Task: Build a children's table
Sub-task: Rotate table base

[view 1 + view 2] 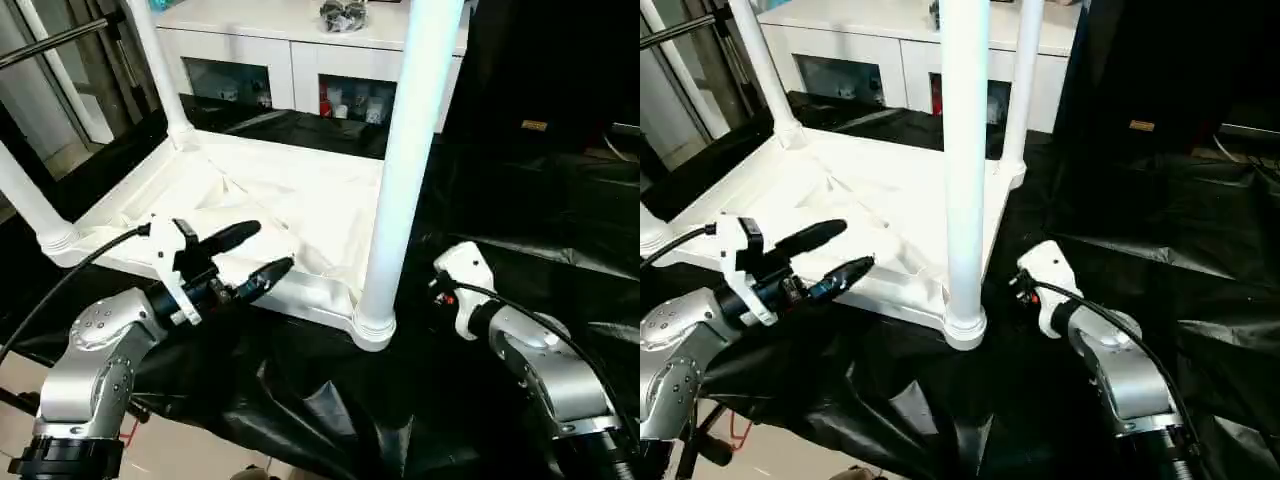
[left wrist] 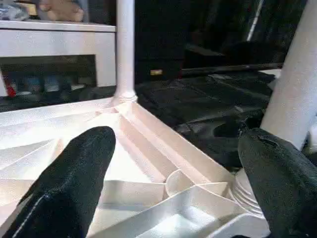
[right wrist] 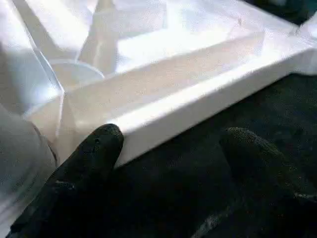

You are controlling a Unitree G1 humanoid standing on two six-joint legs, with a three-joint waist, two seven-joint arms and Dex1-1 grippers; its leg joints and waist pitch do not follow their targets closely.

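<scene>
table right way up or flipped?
Flipped: the table top lies ribbed side up on the black cloth, legs pointing upward.

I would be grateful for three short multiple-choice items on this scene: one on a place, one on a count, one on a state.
1. Where does the table top lie?
A. On the floor
B. Upside down on the black-draped work table
C. On the white cabinet

2. How many legs stand in its corner sockets?
A. One
B. Two
C. Four

3. How is the left hand?
A. Open, holding nothing
B. Shut on a leg
C. Shut on the cloth

Answers:
1 B, the ribbed underside faces up on the black cloth.
2 C, the right eye view shows three upright legs, such as the near one, and the left eye view a fourth.
3 A, its fingers stand apart over the top.
</scene>
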